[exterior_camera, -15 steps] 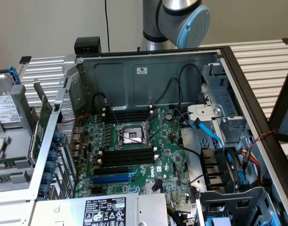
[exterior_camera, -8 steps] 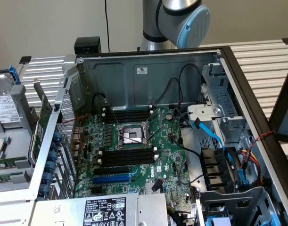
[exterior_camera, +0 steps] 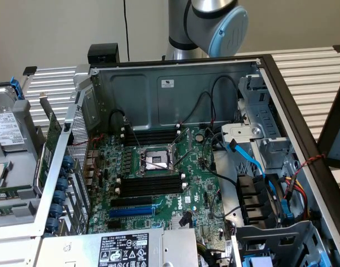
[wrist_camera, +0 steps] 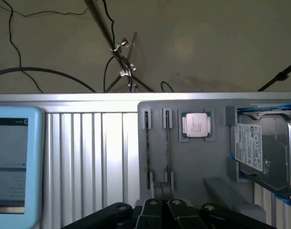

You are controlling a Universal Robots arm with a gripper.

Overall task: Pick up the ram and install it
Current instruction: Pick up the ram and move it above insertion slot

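Wrist view: closed jaws near ram [wrist_camera: 167,145]

My slatted metal table [wrist_camera: 93,152] carries three things: the open case [exterior_camera: 175,78] standing on it, a grey tray [wrist_camera: 193,162] lying flat just beside the case, and a blue-edged screen [wrist_camera: 12,162] resting apart from the tray.
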